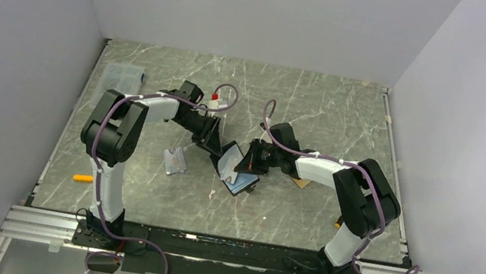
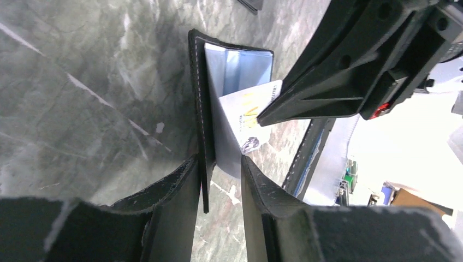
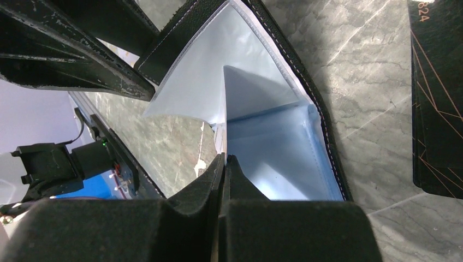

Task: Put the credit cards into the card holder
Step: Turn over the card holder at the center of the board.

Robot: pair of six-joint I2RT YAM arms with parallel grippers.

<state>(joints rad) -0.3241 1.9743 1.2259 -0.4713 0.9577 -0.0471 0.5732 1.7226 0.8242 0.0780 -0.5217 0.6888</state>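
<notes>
Straddling card holder (image 2: pixel 197 103) cover: left gripper (image 2: pixel 220 164) jaws narrowly parted | right gripper (image 3: pixel 224 159) clamped on pale credit card (image 2: pixel 250 109), its corner inside holder | mid-tabletop (image 1: pixel 321 105)

card holder (image 2: pixel 199 93): black, bluish pockets | table (image 2: pixel 82 76): grey marbled | card (image 2: pixel 247 112): white, yellow print

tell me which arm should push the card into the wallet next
Right. The right gripper is shut on the white card, whose edge sits between the leaves of the open wallet. The left gripper is open astride the wallet's cover, probably better used to steady it.
</notes>
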